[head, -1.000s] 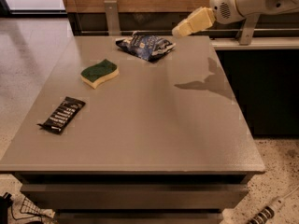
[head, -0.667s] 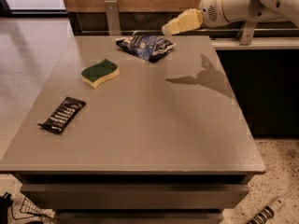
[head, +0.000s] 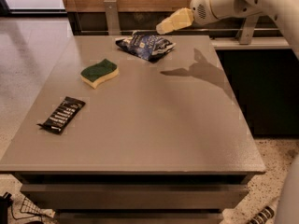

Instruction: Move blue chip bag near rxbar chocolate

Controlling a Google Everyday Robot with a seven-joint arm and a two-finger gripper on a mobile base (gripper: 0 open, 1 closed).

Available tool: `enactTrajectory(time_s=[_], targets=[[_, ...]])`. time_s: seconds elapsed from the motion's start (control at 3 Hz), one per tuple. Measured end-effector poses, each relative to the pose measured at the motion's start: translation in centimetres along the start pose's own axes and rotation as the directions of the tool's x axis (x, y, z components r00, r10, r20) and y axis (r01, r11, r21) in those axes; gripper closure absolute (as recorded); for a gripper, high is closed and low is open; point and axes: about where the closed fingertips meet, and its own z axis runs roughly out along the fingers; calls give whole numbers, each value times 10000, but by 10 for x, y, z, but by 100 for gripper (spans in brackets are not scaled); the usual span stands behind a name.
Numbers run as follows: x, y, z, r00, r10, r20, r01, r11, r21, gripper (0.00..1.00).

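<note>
Blue chip bag (head: 145, 45): lies crumpled and flat on the table (head: 154, 129), toward 12 o'clock from the table's centre, near the far edge.

Rxbar chocolate (head: 61, 115): flat, toward 8 o'clock from the bag, close to the left edge, well apart from the bag.

Green-and-yellow sponge (head: 99, 73): between the two, nearer the bag, touching neither.

My gripper (head: 160, 30): in the air at about 1 o'clock from the bag, tip pointing down-left toward it, not touching it. Spread or pressed together: spread. Its shadow (head: 198, 71) falls at 4 o'clock from the bag.
</note>
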Motion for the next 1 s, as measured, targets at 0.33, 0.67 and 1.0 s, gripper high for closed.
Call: enactTrajectory(time_s=[0.33,0.67,1.0], targets=[[4,-14,51,9994,344,-57,-346,9989,-323,0],[10,-15,96,9975,700,-97,-706,9939,-848,0],[17,-3,133,9944,721,-766,-801,9911,-1064,0]])
